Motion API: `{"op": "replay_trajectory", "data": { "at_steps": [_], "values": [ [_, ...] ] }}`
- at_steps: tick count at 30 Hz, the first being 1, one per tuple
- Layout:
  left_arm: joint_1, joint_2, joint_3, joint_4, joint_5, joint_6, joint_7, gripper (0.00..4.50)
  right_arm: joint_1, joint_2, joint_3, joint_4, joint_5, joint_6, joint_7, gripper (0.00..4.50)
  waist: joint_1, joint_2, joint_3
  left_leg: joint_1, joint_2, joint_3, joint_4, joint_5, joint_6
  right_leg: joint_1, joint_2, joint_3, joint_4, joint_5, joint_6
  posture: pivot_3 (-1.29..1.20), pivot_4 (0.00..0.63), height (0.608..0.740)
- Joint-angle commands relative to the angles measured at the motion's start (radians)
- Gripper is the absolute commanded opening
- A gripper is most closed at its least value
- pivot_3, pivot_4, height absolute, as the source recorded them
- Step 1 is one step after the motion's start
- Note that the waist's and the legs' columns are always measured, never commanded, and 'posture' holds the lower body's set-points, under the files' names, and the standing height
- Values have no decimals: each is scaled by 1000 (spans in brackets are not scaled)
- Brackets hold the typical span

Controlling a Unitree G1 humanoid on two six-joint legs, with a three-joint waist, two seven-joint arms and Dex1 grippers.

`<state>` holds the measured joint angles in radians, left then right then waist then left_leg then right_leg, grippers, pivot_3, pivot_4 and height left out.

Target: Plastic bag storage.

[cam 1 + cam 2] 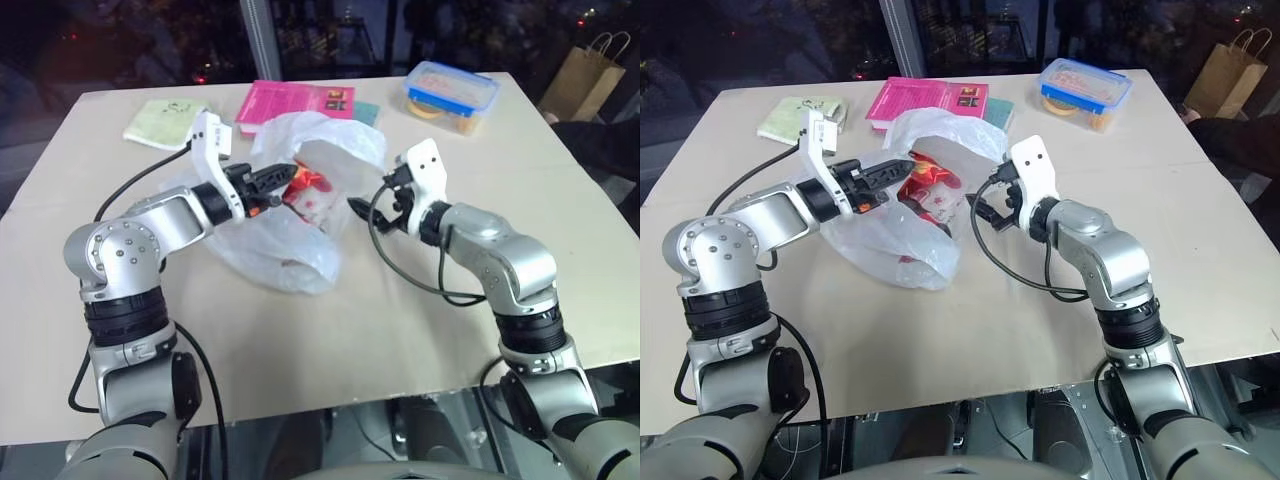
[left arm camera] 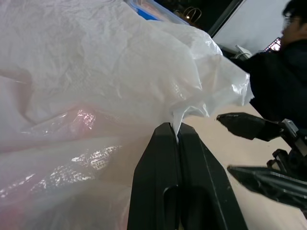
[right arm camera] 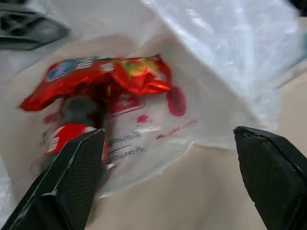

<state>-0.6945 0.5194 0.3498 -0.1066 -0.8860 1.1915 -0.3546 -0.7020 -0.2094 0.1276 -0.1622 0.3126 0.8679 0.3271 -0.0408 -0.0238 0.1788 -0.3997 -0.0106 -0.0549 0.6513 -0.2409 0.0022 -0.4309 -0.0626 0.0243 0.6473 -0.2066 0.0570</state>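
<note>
Mid-table, plastic bag [image 1: 290, 225] lies crumpled, mouth lifted. Left gripper [image 2: 178, 136] pinches its rim, fingers clamped together on the film. Right gripper [image 3: 168, 179] spread wide just beside the mouth (its wrist view looks inside: red snack packet [image 3: 100, 79]).

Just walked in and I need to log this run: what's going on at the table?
The robot is working on a plastic bag on the table. Its left gripper is shut on a fold of the bag's rim, holding the mouth up. The right gripper is open, facing the bag's opening without touching it. A red snack packet lies inside the bag. Farther back sit a pink book, a blue-lidded container and a pale green cloth.
</note>
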Motion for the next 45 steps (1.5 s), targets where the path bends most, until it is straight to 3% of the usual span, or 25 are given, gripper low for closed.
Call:
{"op": "replay_trajectory", "data": {
  "at_steps": [1,6,7,11,15,16,17,22,25,28,31,34,38,45],
  "values": [
    [-3,15,-9,-32,-7,-18,-26,0,-79,12,-45,92,-32,-86,-19,4470,0,0,0,0,0,1,0,0,0,0,0,0,0,0,0,0,150,740],
    [5,35,-17,-53,-8,-14,-43,0,-225,40,-52,438,-86,-280,17,4470,-5,0,0,1,1,2,0,0,0,0,0,1,0,0,0,0,150,740],
    [12,44,-21,-64,-7,-15,-51,0,-241,39,-57,470,-86,-302,31,4235,-3,0,0,1,1,2,-1,0,0,0,1,1,0,0,0,0,150,740],
    [31,73,-41,-90,0,-31,-84,0,-261,38,-68,512,-77,-335,67,2889,-1,0,0,-1,1,2,-2,2,-3,0,0,1,-3,0,0,0,150,740],
    [20,75,10,-70,-63,-19,-104,0,-251,30,-74,503,-76,-333,87,789,-1,0,0,-2,0,2,-2,2,-3,-1,0,1,-5,0,0,0,150,740],
    [2,75,42,-60,-110,2,-113,536,-248,27,-79,495,-73,-328,90,156,-1,0,0,-2,0,2,-2,2,-3,-1,0,1,-5,0,0,0,150,740],
    [-11,85,62,-53,-148,23,-125,734,-246,24,-85,487,-69,-322,92,0,-1,0,0,-2,1,2,-2,2,-3,-1,0,0,-4,0,0,0,150,740],
    [12,229,158,6,-449,265,-244,2871,-242,9,-97,477,-69,-309,99,0,-9,0,0,-1,1,1,-2,0,0,-1,0,1,-3,0,0,0,150,740],
    [146,346,171,-87,-532,342,-352,2871,-242,7,-101,479,-70,-304,100,0,-28,0,0,-1,1,1,-2,0,0,-1,0,1,-3,0,0,0,150,740],
    [412,424,202,-278,-511,318,-452,2871,-229,5,-101,454,-70,-290,103,0,-33,1,1,0,2,0,-3,0,0,-2,1,3,-3,0,0,0,150,740],
    [617,424,191,-409,-408,195,-503,2871,-216,2,-100,424,-68,-270,104,0,-25,1,1,0,3,0,-5,0,0,-2,1,4,-3,0,-1,0,150,740],
    [727,407,150,-492,-334,90,-533,2871,-204,1,-97,402,-69,-253,104,0,-8,1,1,0,3,0,-5,0,0,-2,0,1,-3,0,-1,0,150,740],
    [729,302,72,-494,-238,-29,-409,2871,-190,-4,-93,369,-71,-228,107,0,7,2,1,1,2,3,-3,0,0,1,0,1,-4,-1,-1,0,150,740],
    [575,89,-113,-457,-140,-90,-154,2871,-172,-20,-92,323,-73,-182,103,0,6,2,0,1,2,3,-1,0,0,2,0,1,-4,0,-1,0,150,740]
  ]
}}
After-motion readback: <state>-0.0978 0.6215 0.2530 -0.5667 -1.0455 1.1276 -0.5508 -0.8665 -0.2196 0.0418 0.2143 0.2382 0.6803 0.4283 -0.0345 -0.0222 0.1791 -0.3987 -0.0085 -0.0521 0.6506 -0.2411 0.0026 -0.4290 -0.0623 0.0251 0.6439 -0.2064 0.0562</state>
